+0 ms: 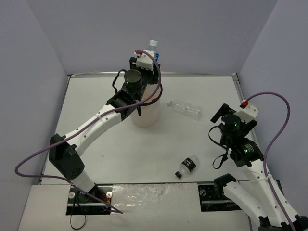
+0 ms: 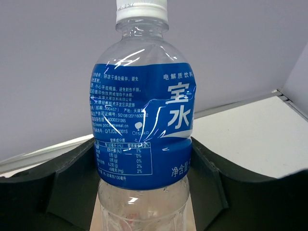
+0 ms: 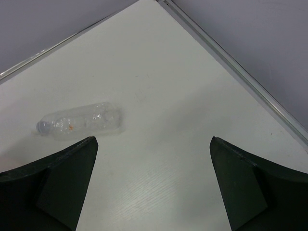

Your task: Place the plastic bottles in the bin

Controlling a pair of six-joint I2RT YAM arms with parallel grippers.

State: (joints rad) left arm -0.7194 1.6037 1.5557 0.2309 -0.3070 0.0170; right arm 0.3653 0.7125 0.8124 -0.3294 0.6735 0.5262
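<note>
My left gripper (image 1: pixel 147 65) is shut on the clear blue-labelled bottle (image 1: pixel 154 52) and holds it upright over the bin (image 1: pixel 146 114), a translucent white cylinder partly hidden by the arm. In the left wrist view the bottle (image 2: pixel 142 130) fills the space between the fingers (image 2: pixel 72 178), white cap up. The plain clear bottle (image 1: pixel 185 109) lies on its side right of the bin and also shows in the right wrist view (image 3: pixel 82 120). The black-capped, black-labelled bottle (image 1: pixel 187 166) lies near the front. My right gripper (image 1: pixel 226 120) is open and empty above the table (image 3: pixel 151 192). The orange-filled and red-labelled bottles are out of view.
The white table (image 1: pixel 96 144) is enclosed by grey walls at the back and sides, with a metal edge strip (image 3: pixel 240 77) along the right. Both arm bases stand at the near edge.
</note>
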